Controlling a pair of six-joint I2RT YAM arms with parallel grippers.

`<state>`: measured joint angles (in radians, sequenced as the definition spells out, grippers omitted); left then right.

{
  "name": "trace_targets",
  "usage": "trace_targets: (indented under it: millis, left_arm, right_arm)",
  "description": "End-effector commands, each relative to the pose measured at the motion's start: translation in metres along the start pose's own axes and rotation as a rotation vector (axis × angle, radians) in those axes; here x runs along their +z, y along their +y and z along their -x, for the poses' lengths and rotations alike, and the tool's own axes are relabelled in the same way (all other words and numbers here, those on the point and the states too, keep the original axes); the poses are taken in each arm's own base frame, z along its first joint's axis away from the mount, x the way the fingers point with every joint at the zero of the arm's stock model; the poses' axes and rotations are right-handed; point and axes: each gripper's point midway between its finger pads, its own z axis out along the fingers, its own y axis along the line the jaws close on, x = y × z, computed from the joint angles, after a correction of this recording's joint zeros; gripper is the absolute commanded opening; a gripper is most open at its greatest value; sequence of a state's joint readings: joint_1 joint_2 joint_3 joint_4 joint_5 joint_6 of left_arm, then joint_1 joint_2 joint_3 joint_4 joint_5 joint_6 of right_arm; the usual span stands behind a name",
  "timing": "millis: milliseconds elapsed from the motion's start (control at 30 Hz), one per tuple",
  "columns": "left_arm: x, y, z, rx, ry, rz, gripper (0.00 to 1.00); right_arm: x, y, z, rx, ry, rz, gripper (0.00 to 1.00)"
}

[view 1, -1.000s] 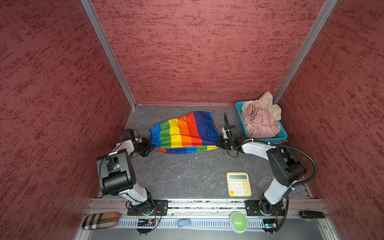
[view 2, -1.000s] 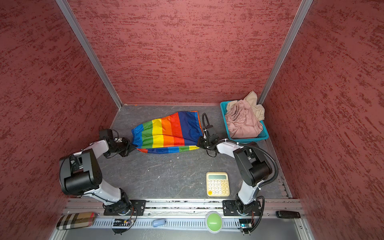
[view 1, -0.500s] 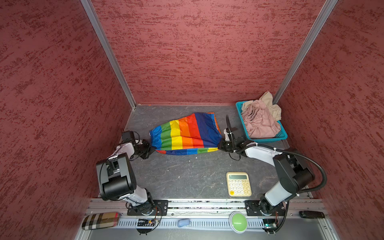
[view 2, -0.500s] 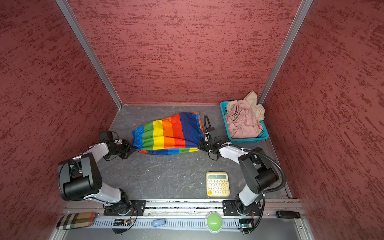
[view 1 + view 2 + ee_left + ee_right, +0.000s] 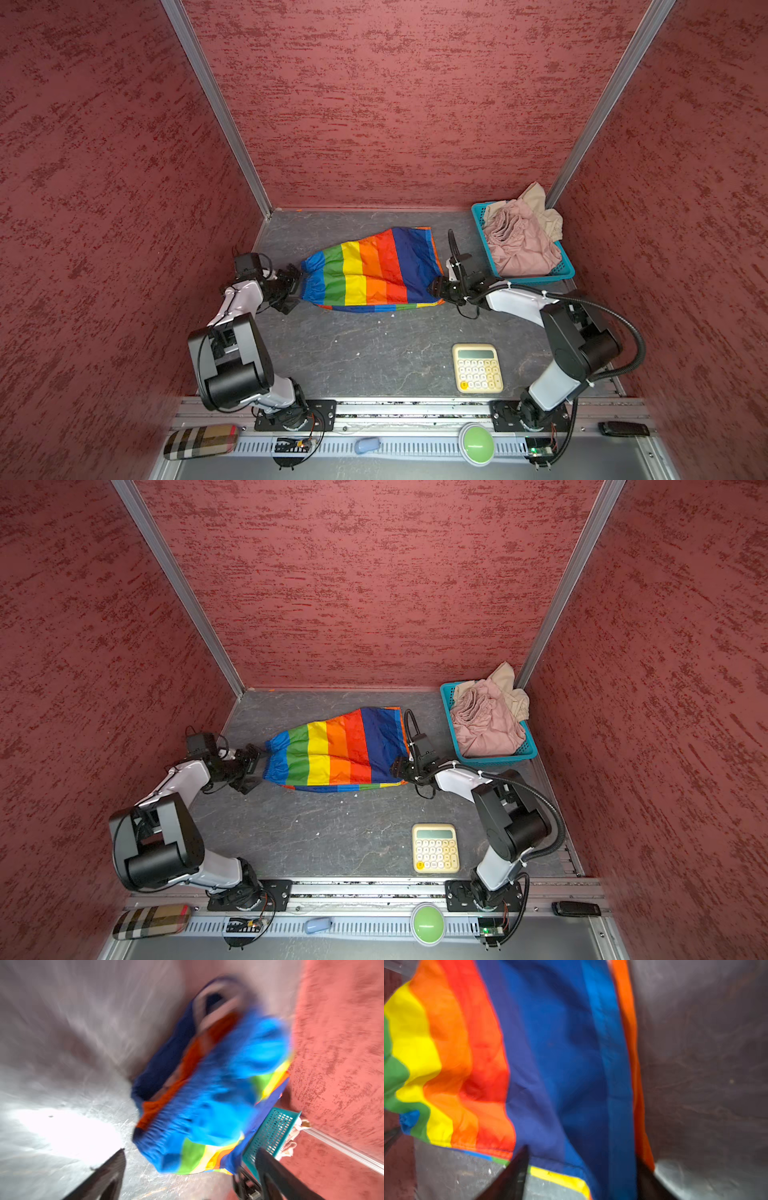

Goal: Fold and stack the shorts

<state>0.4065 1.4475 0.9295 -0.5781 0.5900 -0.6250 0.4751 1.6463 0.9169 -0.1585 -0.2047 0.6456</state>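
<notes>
At tabletop (image 5: 374, 353) centre lay the limp, likely slippery rainbow shorts (image 5: 370, 270), best pinched at waistband (image 5: 309, 282) and hem (image 5: 432, 249), where left claw (image 5: 292, 287) (nine o'clock) and right claw (image 5: 437, 289) (three) gaped empty.

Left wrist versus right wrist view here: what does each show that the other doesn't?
Left wrist only: the teal basket, and the gathered waistband of the rainbow shorts. Right wrist only: the shorts' hem close up, stripes spread flat. Both: the shorts, the grey table, and open jaws, the left gripper and right gripper each in its own view.
</notes>
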Motion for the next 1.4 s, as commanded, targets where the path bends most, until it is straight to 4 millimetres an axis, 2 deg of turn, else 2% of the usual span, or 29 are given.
trace_targets:
  millis: [0,33,67,133,167,200,267,300,367,433,500,567,700,867,1033,1133,1200,1267,1367]
  left_arm:
    - [-0.024,0.012,0.026,0.013,-0.118,0.116,0.99]
    - [-0.029,0.010,0.031,0.003,-0.139,0.109,0.99]
    - [-0.035,0.000,0.035,0.013,-0.170,0.075,0.99]
    - [-0.040,-0.040,0.032,0.073,-0.193,-0.031,0.99]
    - [-0.034,-0.067,0.024,0.111,-0.165,-0.102,0.99]
    - [-0.022,-0.093,0.011,0.140,-0.112,-0.155,0.99]
    - [0.010,-0.130,-0.018,0.158,0.035,-0.225,0.99]
    - [0.028,-0.140,-0.033,0.158,0.102,-0.232,0.99]
    - [0.052,-0.149,-0.050,0.186,0.142,-0.222,0.99]
    - [0.067,-0.143,-0.052,0.209,0.141,-0.183,0.99]
    - [0.078,-0.124,-0.046,0.185,0.153,-0.137,0.99]
    - [0.080,-0.101,-0.034,0.156,0.134,-0.106,1.00]
    - [0.077,-0.063,-0.007,0.103,0.092,-0.071,0.99]
    - [0.092,-0.044,-0.003,0.097,0.121,-0.042,0.99]
    - [0.109,-0.024,-0.005,0.071,0.150,0.006,0.99]
    - [0.109,-0.012,-0.003,0.070,0.136,0.052,0.99]
    - [0.108,-0.009,-0.001,0.059,0.133,0.056,0.99]
    - [0.102,-0.017,0.003,0.067,0.121,0.041,0.99]
    - [0.079,-0.049,0.014,0.124,0.075,0.006,0.99]
  right_arm:
    - [-0.048,0.034,0.037,-0.075,-0.116,0.010,0.95]
    - [-0.058,0.040,0.044,-0.089,-0.138,0.011,0.99]
    - [-0.067,0.047,0.054,-0.107,-0.163,0.015,0.99]
    - [-0.078,0.066,0.072,-0.138,-0.203,0.050,0.99]
    - [-0.078,0.080,0.080,-0.150,-0.214,0.098,0.99]
    - [-0.074,0.098,0.088,-0.154,-0.215,0.167,0.99]
    - [-0.057,0.134,0.098,-0.142,-0.194,0.340,0.99]
    - [-0.045,0.149,0.103,-0.127,-0.181,0.429,0.99]
    - [-0.018,0.168,0.113,-0.105,-0.154,0.523,0.99]
    - [0.006,0.184,0.123,-0.084,-0.121,0.619,0.99]
    - [0.029,0.191,0.131,-0.065,-0.096,0.676,0.99]
    - [0.049,0.191,0.138,-0.073,-0.089,0.687,0.99]
    - [0.083,0.164,0.152,-0.015,-0.071,0.708,0.99]
    - [0.104,0.123,0.166,0.019,-0.094,0.661,0.99]
    - [0.105,0.093,0.176,0.035,-0.115,0.628,0.99]
    - [0.107,0.073,0.179,0.041,-0.123,0.589,0.99]
    - [0.101,0.068,0.181,0.034,-0.128,0.584,0.99]
    - [0.090,0.072,0.183,0.005,-0.138,0.581,0.99]
    - [0.060,0.092,0.183,-0.066,-0.158,0.574,0.99]
